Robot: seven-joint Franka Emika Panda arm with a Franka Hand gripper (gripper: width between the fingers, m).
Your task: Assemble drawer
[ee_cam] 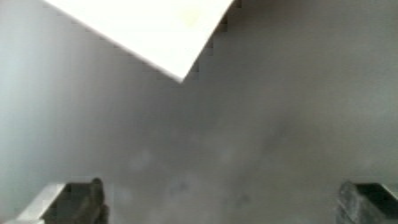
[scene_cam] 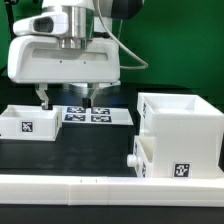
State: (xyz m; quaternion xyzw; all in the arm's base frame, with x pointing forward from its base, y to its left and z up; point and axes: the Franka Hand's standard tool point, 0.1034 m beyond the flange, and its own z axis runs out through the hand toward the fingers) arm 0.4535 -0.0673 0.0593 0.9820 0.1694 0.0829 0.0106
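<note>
The large white drawer casing [scene_cam: 180,130] stands at the exterior view's right, with one knobbed tray [scene_cam: 150,158] set in its lower slot, knob sticking out. The second tray [scene_cam: 28,122] sits loose at the exterior view's left, a tag on its front. My gripper [scene_cam: 66,98] hangs open and empty above the black table between the loose tray and the casing, in front of the marker board. In the wrist view the two fingertips [ee_cam: 68,203] stand wide apart over bare dark table, with a white corner [ee_cam: 160,35] beyond them.
The marker board [scene_cam: 95,115] lies flat behind the gripper. A low white border wall [scene_cam: 100,185] runs along the table's front edge. A green backdrop stands behind.
</note>
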